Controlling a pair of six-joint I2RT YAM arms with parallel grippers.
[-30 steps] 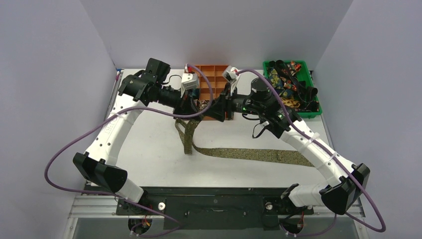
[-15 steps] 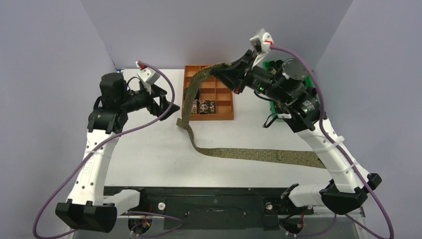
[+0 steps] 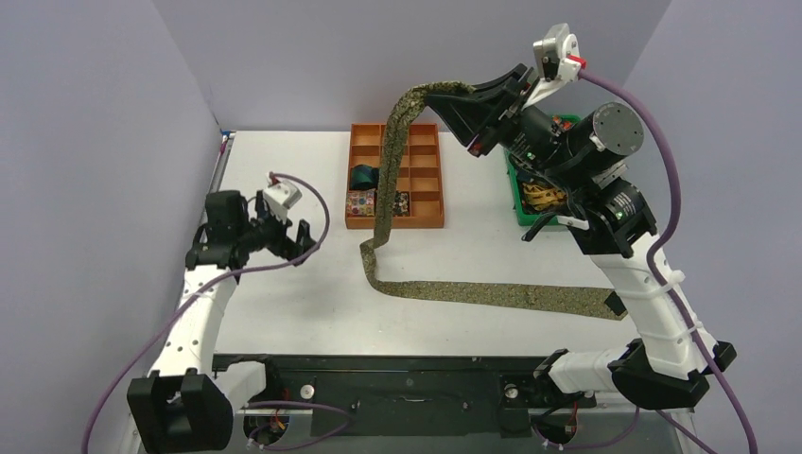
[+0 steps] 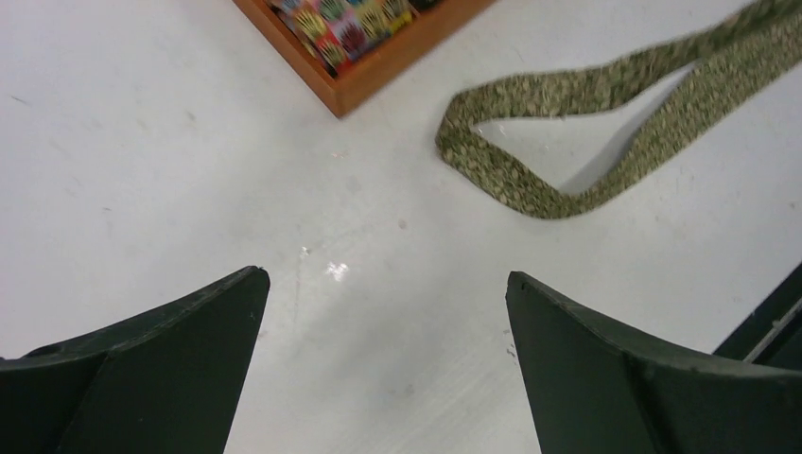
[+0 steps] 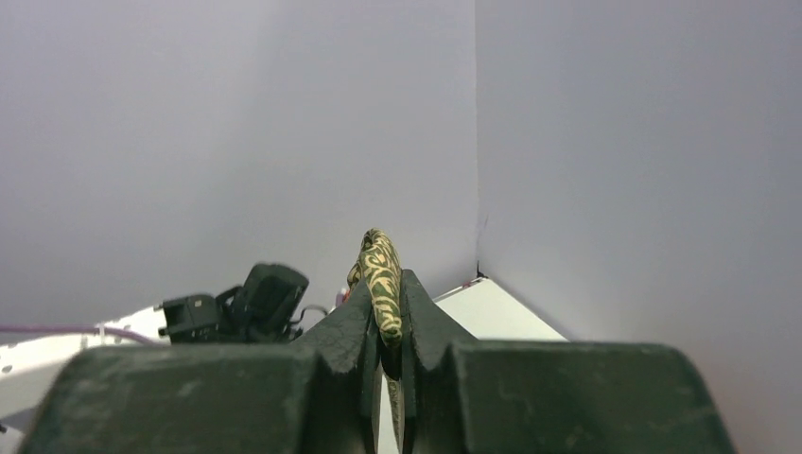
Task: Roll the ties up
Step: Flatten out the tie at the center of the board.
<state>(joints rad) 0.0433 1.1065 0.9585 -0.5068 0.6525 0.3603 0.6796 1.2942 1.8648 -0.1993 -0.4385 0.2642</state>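
My right claw clamps the long olive-gold speckled fabric tie aloft, tail near the white table's right edge. My left claw gapes.

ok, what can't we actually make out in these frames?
Top view: the tie runs up to the right arm, so its far tip is partly hidden.
Top view: the green bin sits mostly behind that arm; contents unreadable.
Right wrist view: the shut jaws cover all but a pinched bit of tie.
Left wrist view: the orange tray is cut off by the top edge.
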